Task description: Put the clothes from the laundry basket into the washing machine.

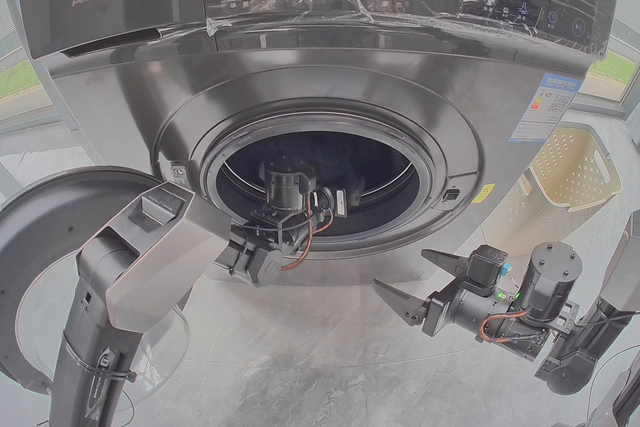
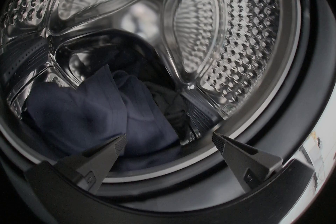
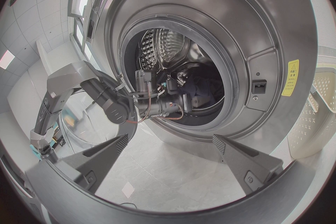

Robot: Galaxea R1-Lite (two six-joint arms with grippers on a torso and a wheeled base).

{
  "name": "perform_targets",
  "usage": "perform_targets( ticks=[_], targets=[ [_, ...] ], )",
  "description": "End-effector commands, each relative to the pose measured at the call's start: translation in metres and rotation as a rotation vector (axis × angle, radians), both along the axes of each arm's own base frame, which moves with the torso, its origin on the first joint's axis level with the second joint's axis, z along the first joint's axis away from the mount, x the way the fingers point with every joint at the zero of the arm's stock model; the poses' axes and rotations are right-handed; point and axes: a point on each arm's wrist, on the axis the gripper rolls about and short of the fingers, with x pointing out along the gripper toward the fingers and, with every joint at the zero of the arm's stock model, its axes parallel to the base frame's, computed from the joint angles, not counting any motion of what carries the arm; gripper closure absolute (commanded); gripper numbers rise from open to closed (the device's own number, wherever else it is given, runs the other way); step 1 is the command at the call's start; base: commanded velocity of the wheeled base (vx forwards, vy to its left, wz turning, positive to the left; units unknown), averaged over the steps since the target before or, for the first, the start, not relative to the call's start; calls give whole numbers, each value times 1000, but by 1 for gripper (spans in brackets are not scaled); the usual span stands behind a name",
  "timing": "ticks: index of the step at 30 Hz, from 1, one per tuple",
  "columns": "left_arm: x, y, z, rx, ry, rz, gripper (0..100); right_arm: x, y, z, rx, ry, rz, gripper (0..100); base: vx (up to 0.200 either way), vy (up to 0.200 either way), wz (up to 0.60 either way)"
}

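Observation:
The washing machine stands with its round opening uncovered. My left gripper is inside the opening, open, with nothing between its fingers. Just beyond the left gripper, dark navy clothes lie bunched at the bottom of the steel drum. My right gripper hangs open and bare above the floor, below and to the right of the opening. The right gripper faces the machine, where the clothes show past the left arm. The cream laundry basket stands to the machine's right.
The machine's door is swung open at the left, close to my left arm. Grey tiled floor lies in front of the machine. The basket sits tight against the machine's right side.

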Motion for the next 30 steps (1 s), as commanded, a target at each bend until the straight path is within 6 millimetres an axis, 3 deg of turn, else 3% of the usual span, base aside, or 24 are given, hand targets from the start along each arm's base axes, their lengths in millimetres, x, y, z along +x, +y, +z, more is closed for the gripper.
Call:
perform_targets(
  ticks=[1,6,7,9,10,15,21,30],
  targets=[
    [-60,-7,5,44,-24,-87,0,-2,-2,0,-3,3,1,0,0,0,0],
    [-95,13,21,42,-42,-104,0,-5,-5,3,2,-3,-2,0,0,0,0],
    [-115,22,32,43,-33,-118,0,-9,-8,6,6,-10,-4,0,0,0,0],
    [-122,24,34,43,-30,-124,0,-9,-9,7,7,-11,-5,0,0,0,0],
    [-156,38,52,48,-21,-144,0,-10,-17,14,13,-33,-31,0,0,0,0],
    [-210,64,82,28,-54,-184,0,-11,-31,22,26,-58,-80,0,0,0,0],
    [-253,91,73,60,-28,-177,0,-33,-56,15,-10,-10,-116,0,0,0,0],
    [-289,130,66,27,-107,-134,0,-53,-74,22,0,-25,-142,0,-200,0,0]
  ],
)
